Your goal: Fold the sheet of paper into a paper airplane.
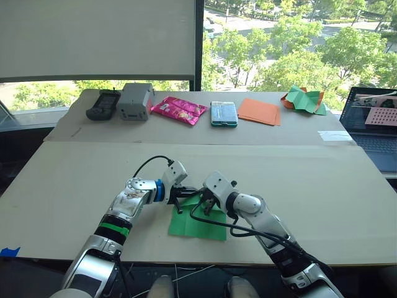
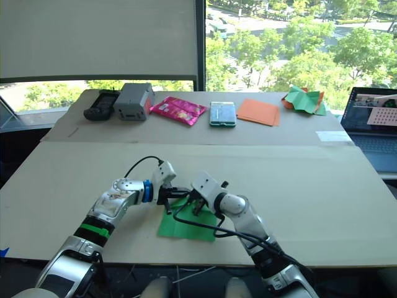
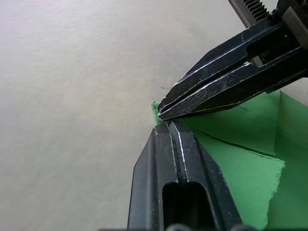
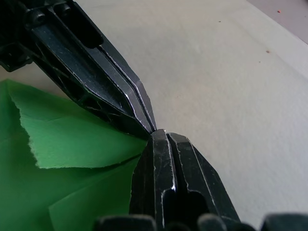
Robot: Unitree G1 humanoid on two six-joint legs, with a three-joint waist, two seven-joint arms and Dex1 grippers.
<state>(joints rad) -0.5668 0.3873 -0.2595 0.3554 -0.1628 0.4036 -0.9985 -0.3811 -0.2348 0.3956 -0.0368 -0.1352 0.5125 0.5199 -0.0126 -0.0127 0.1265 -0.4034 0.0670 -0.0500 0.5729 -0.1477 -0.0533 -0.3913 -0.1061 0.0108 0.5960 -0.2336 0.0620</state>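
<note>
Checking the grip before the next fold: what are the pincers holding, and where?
Both the left pincer and the right pincer are shut on the same far corner of the green paper, tips meeting there.

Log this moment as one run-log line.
left hand: shut, tip at paper corner | right hand: shut, tip meets left | green paper: flat on table, corner flaps folded | airplane: not yet formed
</note>
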